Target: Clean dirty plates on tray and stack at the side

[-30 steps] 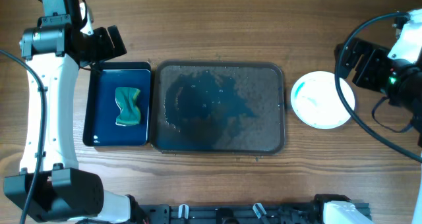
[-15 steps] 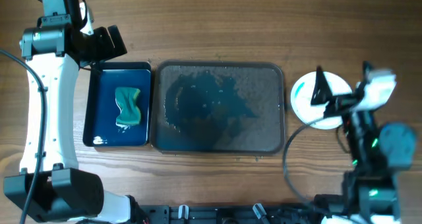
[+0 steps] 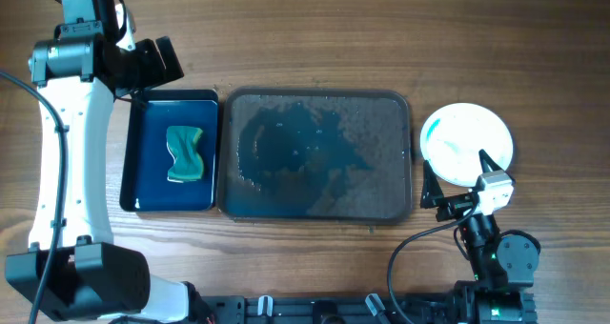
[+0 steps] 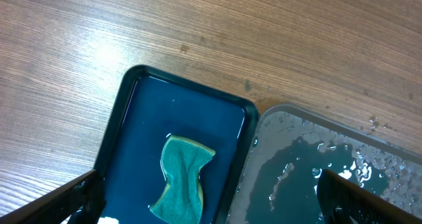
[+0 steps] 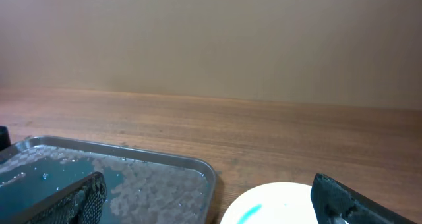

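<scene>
The dark grey tray lies mid-table, wet with teal water, and holds no plates. It also shows in the left wrist view and the right wrist view. A white plate with a teal streak sits on the wood just right of the tray, and its edge shows in the right wrist view. I cannot tell whether others lie under it. My right gripper is open and empty, raised well above the table, at the plate's near edge. My left gripper is open and empty above the blue tray's far end.
A glossy blue tray of water stands left of the grey tray, touching it. A green sponge lies in it. The right arm's base and cables are at the front right.
The right arm has swung from the table's far right edge down to the front right; its gripper now hovers well above the table by the plate's near side. The left arm has not moved.
</scene>
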Controlling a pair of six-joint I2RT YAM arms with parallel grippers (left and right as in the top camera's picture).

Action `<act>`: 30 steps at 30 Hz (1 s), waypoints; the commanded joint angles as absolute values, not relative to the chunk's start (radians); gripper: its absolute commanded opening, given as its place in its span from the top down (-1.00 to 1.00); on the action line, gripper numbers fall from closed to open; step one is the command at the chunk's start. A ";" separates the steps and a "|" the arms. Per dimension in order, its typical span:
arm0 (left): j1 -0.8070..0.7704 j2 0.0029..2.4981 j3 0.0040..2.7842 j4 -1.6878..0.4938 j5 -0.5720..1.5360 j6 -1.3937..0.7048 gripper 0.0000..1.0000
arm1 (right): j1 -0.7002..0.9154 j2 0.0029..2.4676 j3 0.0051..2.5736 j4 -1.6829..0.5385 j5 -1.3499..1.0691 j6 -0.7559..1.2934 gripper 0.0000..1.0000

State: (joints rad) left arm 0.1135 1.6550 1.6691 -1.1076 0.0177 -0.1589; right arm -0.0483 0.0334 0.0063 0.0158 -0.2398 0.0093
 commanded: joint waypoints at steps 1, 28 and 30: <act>0.116 1.659 1.671 -1.107 0.026 -0.168 -1.00 | -0.042 0.031 0.005 0.021 -0.257 0.029 -0.99; 0.120 0.220 0.294 -0.140 0.059 -0.161 -1.00 | -0.042 0.031 0.005 0.021 -0.257 0.029 -0.99; 0.120 0.136 0.180 -0.066 0.059 -0.161 -1.00 | -0.042 0.031 0.005 0.021 -0.257 0.028 -0.99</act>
State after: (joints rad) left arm 0.1169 0.2314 0.3065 -0.1223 0.0616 -0.1616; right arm -0.0483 0.0357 0.0063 0.0158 -0.2432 0.0147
